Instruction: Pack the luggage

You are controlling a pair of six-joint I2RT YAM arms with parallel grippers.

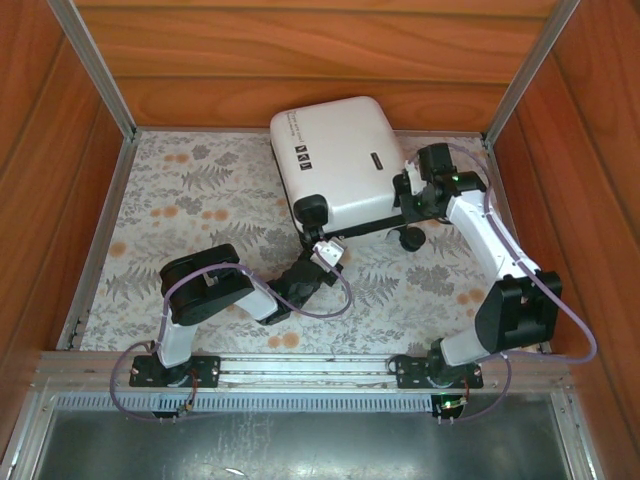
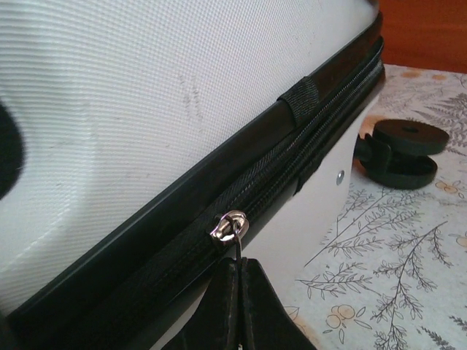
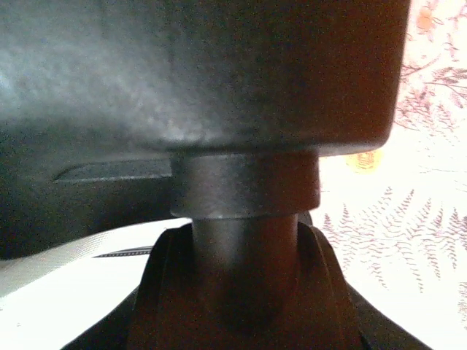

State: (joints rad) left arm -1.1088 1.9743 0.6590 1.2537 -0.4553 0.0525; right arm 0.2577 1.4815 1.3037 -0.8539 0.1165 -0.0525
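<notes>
The luggage (image 1: 335, 150) lies flat and closed at the back of the table, glossy white shell up, its black wheels toward me. My left gripper (image 1: 322, 250) (image 2: 239, 264) is shut on the thin metal pull of the silver zipper slider (image 2: 230, 224), on the black zipper band (image 2: 321, 138) along the near edge. My right gripper (image 1: 408, 192) (image 3: 244, 237) is at the luggage's near right corner. Its fingers (image 3: 164, 292) press against both sides of a black wheel stem (image 3: 244, 219) under a big black wheel body (image 3: 204, 73).
Another black wheel (image 2: 403, 149) (image 1: 410, 238) sticks out low at the near right corner, and one (image 1: 312, 210) sits at the near left. The floral tablecloth (image 1: 190, 210) has wooden walls (image 1: 300, 50) on three sides. A metal rail (image 1: 300, 365) runs along the front.
</notes>
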